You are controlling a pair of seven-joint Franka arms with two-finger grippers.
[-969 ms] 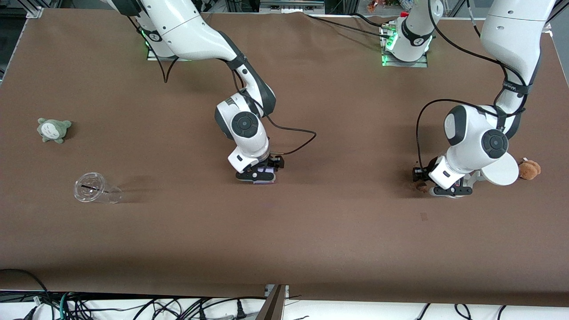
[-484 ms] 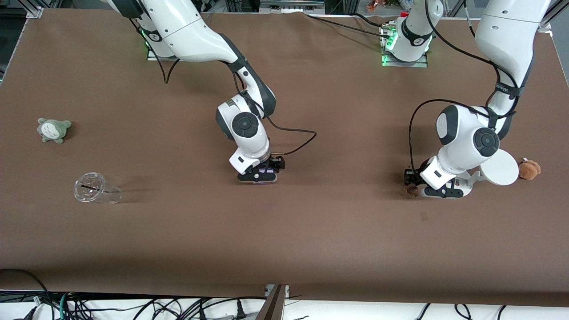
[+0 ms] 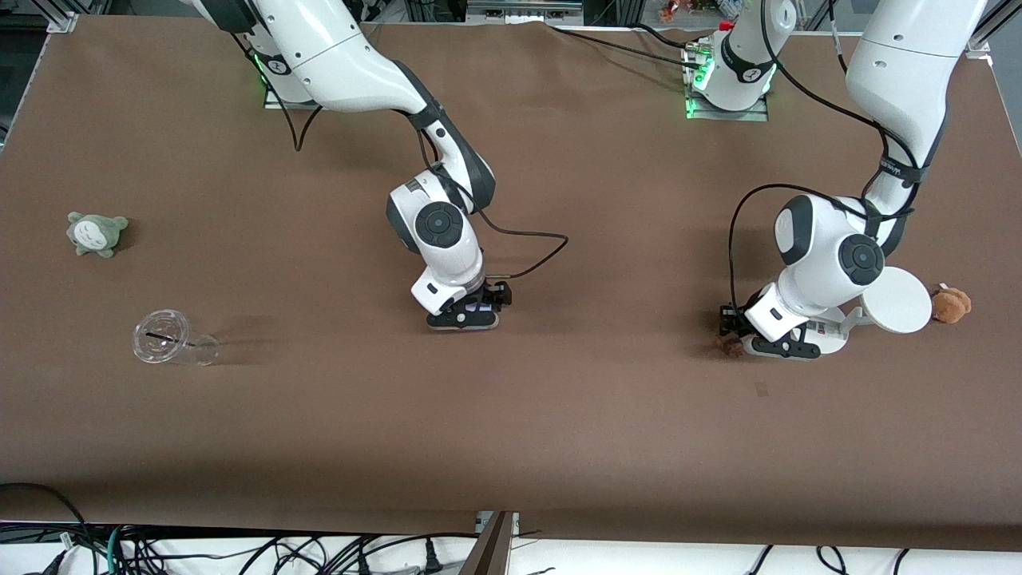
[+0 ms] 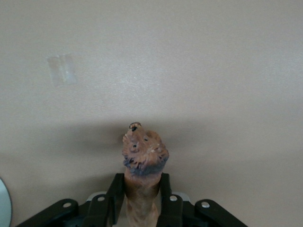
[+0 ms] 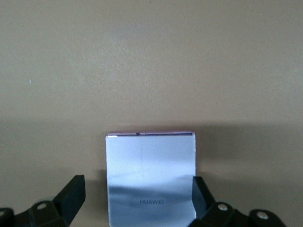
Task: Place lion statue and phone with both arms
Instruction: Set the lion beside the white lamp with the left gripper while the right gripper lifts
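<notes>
Wrist views: left tool [image 4: 141,194] clamps lion statue [image 4: 143,156]; right tool [image 5: 137,189] spread around phone [image 5: 150,177]

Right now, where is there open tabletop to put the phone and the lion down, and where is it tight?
Bare brown tabletop runs wide between the right gripper over the phone and the left gripper clamping the lion statue. It is tight toward the left arm's end: white disc device and tan plush. The clear cup and grey-green plush occupy the right arm's end.
</notes>
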